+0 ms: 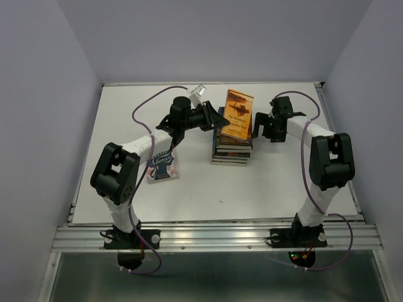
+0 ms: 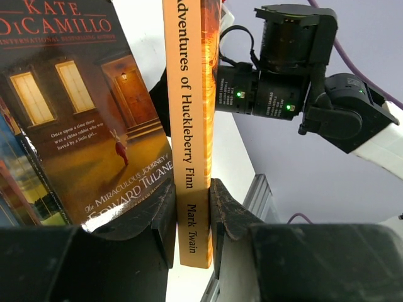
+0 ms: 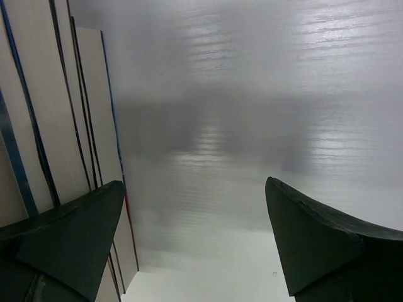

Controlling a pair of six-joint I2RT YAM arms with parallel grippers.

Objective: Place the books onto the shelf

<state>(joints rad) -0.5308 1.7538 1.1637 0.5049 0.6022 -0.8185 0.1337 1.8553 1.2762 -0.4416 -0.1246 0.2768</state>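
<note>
Orange paperback [image 1: 240, 114], "Adventures of Huckleberry Finn" on the spine, is held roughly flat in my left claw [image 1: 216, 120]. The wrist view shows both fingers [image 2: 160, 220] pressed on the covers at the foot of the spine, so that claw is clamped on the book. It is over a stack of paperbacks [image 1: 232, 151] lying flat about mid-way across the white counter [image 1: 283, 182]. I cannot tell whether its lower edge touches the stack. Beside it in the left wrist view is a dark-covered paperback [image 2: 82, 126] with lit windows and Kate DiCamillo's name, probably the top of the stack. My right claw [image 1: 257, 125] sits just right of the stack, jaws spread wide with nothing between them. Its own camera shows the stack's page edges off to one side. One blue-and-pink paperback [image 1: 162, 168] lies flat and alone near my left arm. No shelf shows in any view.

Progress, as I judge it, is early. No book sits on a shelf that I can see. One is in hand, and the stack and the loose one are left to do.
</note>
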